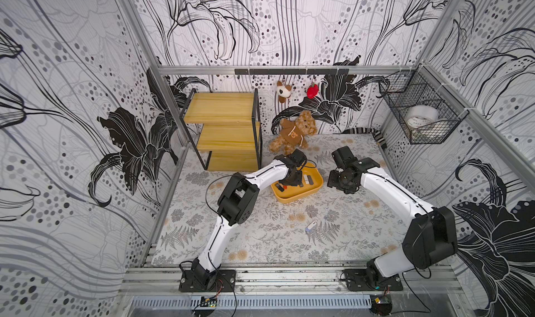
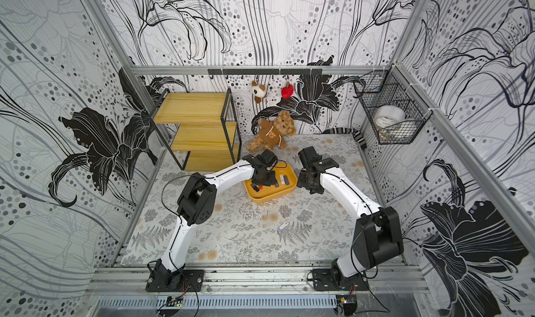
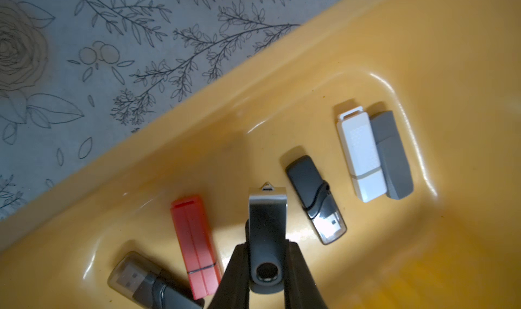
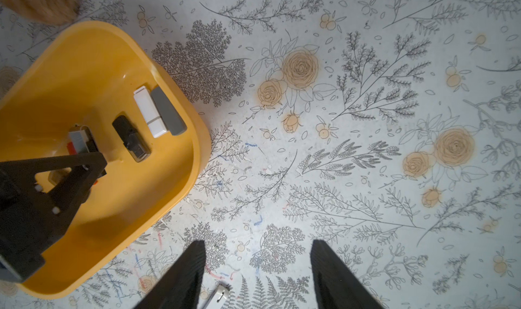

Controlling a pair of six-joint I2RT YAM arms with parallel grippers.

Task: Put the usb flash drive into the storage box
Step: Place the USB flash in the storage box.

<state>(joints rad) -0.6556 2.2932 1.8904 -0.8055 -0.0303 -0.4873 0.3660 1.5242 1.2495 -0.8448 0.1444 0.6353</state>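
Left jaws pinching metal-clad drive, glossy box

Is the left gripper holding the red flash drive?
No, the left gripper holds a dark grey swivel drive; the red flash drive lies in the yellow-orange storage box.

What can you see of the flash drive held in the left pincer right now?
The flash drive is a swivel type: a grey, metal-looking cover, brighter at its far end where a small loop sticks out, with a round pivot hole near the held end. The left pincer is shut on its long sides. It hangs inside the yellow storage box, between a red drive and a black drive, touching neither. Whether it touches the box floor cannot be told.
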